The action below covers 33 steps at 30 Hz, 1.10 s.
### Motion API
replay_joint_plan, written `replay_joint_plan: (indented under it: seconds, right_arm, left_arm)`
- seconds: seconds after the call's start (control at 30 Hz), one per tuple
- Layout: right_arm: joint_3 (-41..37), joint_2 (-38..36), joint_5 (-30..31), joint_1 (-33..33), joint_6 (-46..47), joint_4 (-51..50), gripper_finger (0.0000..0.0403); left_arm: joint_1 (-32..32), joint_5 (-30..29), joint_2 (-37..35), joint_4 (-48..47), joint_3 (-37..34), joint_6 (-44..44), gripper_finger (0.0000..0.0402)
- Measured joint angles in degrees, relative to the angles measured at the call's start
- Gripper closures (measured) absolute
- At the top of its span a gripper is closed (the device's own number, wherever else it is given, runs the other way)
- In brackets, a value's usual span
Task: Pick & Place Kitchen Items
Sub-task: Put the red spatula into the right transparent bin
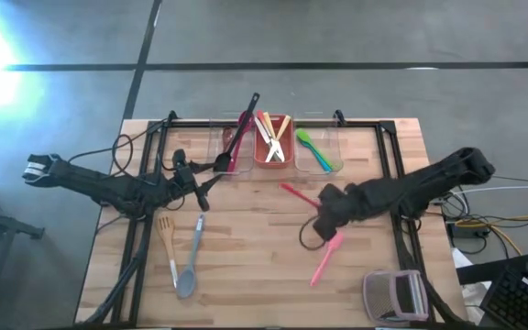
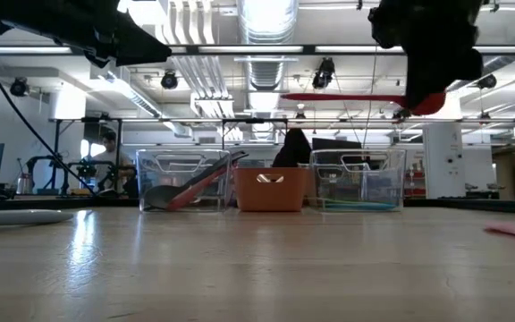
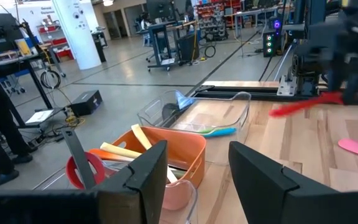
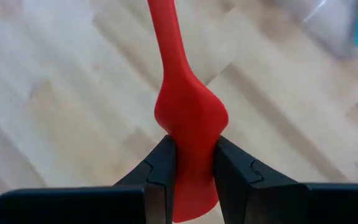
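Observation:
My right gripper (image 1: 326,202) is shut on a small red plastic spoon (image 1: 297,193), held level high above the table in the low view (image 2: 351,97). My left gripper (image 1: 205,180) is open and empty, beside the left clear bin (image 1: 230,147), which holds red and black utensils. The red bin (image 1: 271,145) holds knives, some with pale handles. The right clear bin (image 1: 317,148) holds a green and a blue spoon. A pink spoon (image 1: 326,260), a wooden spatula (image 1: 165,235) and a grey spoon (image 1: 192,261) lie flat on the table. My right gripper pinches the red spoon's wide end (image 4: 191,118) between its two fingers (image 4: 161,168). The thin handle (image 4: 165,31) runs straight out ahead of the fingers, toward the table's left. The spoon is level and lifted clear of the table.
A grey-and-pink boxy gadget (image 1: 394,293) stands at the near right corner. The three bins stand in a row at the table's far edge. A black frame (image 1: 145,183) runs along the table's left, far and right sides. Bare wood (image 1: 255,266) lies between the grey spoon and the pink spoon.

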Motion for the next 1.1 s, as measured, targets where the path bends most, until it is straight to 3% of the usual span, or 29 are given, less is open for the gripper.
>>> replay_joint_plan:
  seconds: [0.33,0.5,0.8,1.1]
  right_arm:
    - [-0.2,-7.3,1.1,-14.4,-5.0,-3.0,0.0334]
    - [-0.2,-8.8,-3.0,-23.8,-10.5,-2.9,0.0334]
    - [-0.2,-7.8,-12.3,-39.6,-19.1,-2.6,0.0334]
    - [1.3,-3.8,-15.5,-48.5,-23.9,-2.4,0.0334]
  left_arm:
    - [0.0,0.0,0.0,0.0,0.0,0.0,0.0227]
    - [0.0,0.0,0.0,0.0,0.0,0.0,0.0227]
    - [0.0,0.0,0.0,0.0,0.0,0.9,0.0227]
    - [0.2,0.0,0.0,0.0,0.0,1.1,0.0227]
